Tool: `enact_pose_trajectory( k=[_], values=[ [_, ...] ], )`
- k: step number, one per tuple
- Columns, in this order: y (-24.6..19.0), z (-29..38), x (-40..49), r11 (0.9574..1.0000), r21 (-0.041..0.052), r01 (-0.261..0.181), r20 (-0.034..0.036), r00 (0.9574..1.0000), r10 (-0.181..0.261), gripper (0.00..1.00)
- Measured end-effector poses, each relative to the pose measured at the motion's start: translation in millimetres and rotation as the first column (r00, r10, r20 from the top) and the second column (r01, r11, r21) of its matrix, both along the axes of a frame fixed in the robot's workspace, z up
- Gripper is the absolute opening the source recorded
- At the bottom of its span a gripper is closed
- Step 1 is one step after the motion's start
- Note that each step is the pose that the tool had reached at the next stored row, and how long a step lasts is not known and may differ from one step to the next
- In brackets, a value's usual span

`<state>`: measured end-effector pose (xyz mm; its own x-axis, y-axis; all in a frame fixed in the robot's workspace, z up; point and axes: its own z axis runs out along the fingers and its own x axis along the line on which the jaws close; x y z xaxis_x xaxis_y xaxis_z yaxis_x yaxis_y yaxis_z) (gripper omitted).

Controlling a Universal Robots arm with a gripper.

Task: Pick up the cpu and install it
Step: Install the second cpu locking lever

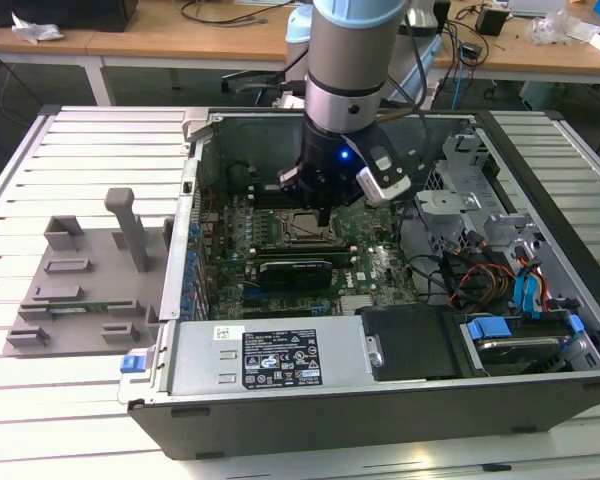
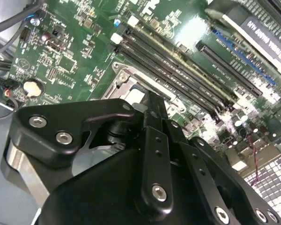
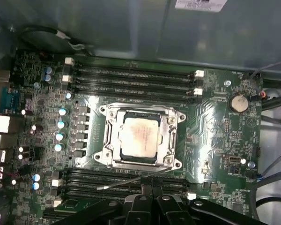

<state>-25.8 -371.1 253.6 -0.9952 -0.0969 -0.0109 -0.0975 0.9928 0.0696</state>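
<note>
The cpu [image 3: 138,136], a flat square chip with a pale metal top, lies in the motherboard socket inside its silver metal frame [image 3: 107,133]. In the exterior view the socket [image 1: 298,228] sits mid-board in the open computer case, with my gripper [image 1: 323,216] just above its edge on the exterior view's right. The black fingers [image 3: 146,187] stand close together beside the socket with nothing between them. A thin metal lever [image 3: 126,182] sticks out between the socket and the fingers. In the second wrist view the gripper [image 2: 147,101] hangs low over the socket frame [image 2: 124,79].
Black memory slots [image 3: 131,77] run along both sides of the socket. Case walls [image 1: 195,190] surround the board. Cables and drive bays [image 1: 500,270] fill the exterior view's right side. A grey fixture [image 1: 80,275] stands on the slatted table [image 1: 80,150] to the exterior view's left.
</note>
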Motion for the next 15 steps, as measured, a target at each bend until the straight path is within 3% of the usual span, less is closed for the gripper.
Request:
enact_pose_trajectory(
  k=[2,10,15],
  values=[
    [-5.2,-5.5,-2.1,1.0,0.0041,0.0,0.0,1.0,0.0,0.11],
    [-5.7,-15.6,-12.6,0.9999,0.0126,0.0,0.0,1.0,0.0,0.11],
    [-6.3,-31.6,-27.5,0.9999,0.0156,0.0,-0.0001,1.0,0.0,0.11]
  ],
)
